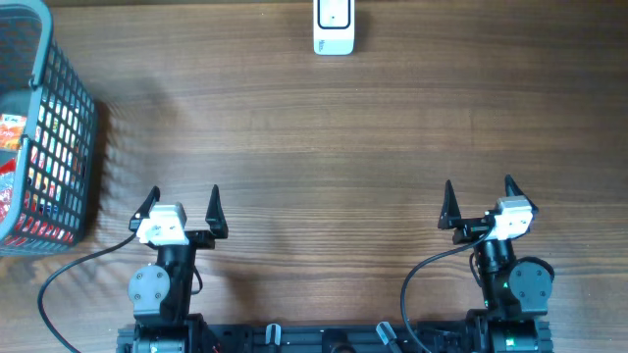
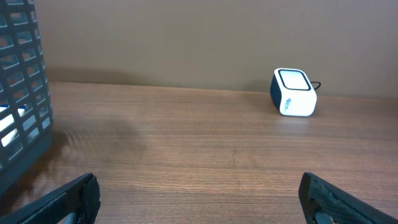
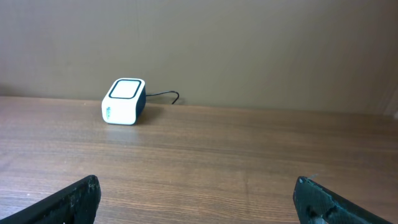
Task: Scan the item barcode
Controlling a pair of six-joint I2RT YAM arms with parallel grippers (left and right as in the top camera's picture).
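Scanner: small white box-shaped barcode scanner (image 1: 334, 27), dark-sided, far centre of the wooden table (image 1: 314, 147), well apart from both arms.
Left gripper (image 1: 184, 196): released, jaws spread, empty, near left.
Right gripper (image 1: 479, 186): released, empty, near right.
Basket: blue-grey plastic mesh basket (image 1: 69, 118), far left, holding colourful packets (image 1: 12, 172).

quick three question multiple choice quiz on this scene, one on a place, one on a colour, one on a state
1. Where is the basket? A) far on the robot's left B) between the arms C) far on the robot's right
2. The scanner is mainly: A) red B) white C) yellow
3. The left gripper and right gripper are: A) both shut B) each holding an item C) both open, empty

1 A, it sits at the overhead view's left edge
2 B, its shell is white
3 C, both jaws stand apart with nothing between
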